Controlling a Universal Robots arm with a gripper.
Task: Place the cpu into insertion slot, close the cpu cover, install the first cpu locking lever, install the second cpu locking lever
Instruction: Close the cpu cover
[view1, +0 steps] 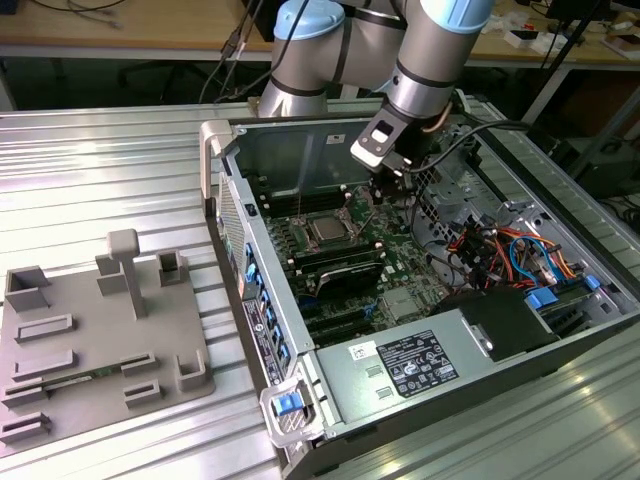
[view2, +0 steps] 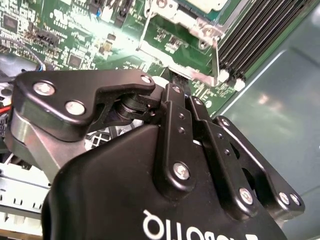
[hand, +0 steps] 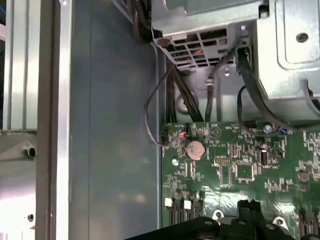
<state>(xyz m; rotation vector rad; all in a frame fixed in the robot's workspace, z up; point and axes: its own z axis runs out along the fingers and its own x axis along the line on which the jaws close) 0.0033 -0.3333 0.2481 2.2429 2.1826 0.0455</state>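
Plainly, exterior view: cpu (view1: 328, 230) in insertion slot (view1: 346, 241), end effector (view1: 386, 194) near.

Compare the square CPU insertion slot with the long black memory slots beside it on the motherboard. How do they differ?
Shape: the insertion slot is square; the memory slots are long and narrow.
Colour: the insertion slot has a silver metal rim; the memory slots are black.
Both sit on the green motherboard.
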